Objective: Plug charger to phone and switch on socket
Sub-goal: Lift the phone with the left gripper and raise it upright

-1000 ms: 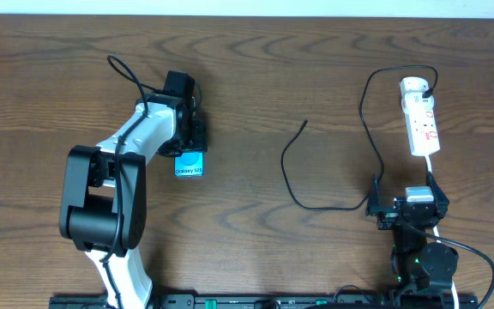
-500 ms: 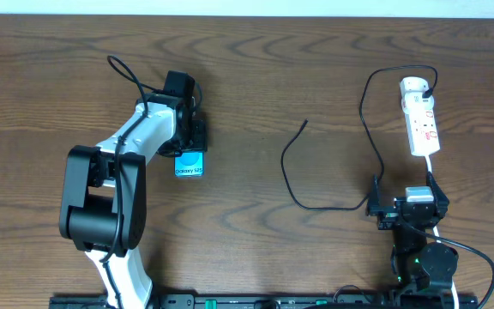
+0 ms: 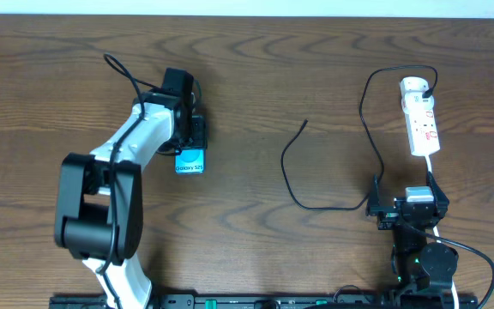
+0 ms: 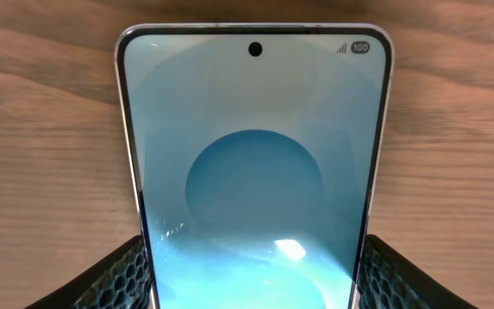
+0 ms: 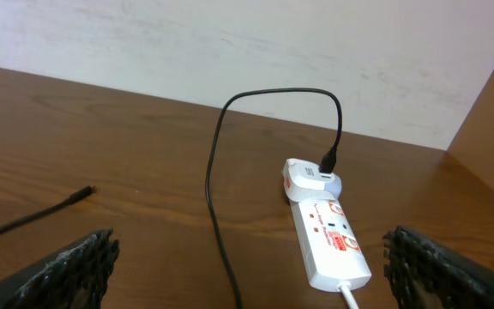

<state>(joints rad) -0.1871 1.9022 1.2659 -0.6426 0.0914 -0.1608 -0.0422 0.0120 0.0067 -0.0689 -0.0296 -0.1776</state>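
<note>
Left pincer (image 4: pixel 254 279): closed on a flat rectangular smartphone (image 4: pixel 256 146) with cyan glass screen and dark edges, which lies screen-up between its pads (image 4: pixel 110 279), projecting forward. Likely light, rigid, slick, fragile glass; best held by long side edges.

From overhead I can read "Galaxy S25" in black on the cyan screen of the phone (image 3: pixel 190 162). On my left wrist camera that screen shows a battery pill (image 4: pixel 361 48) reading "100" in its top right corner, just beside small signal bars (image 4: pixel 342 49). The power strip (image 5: pixel 328 233) carries red markings (image 5: pixel 340 241), too small for me to read.
</note>
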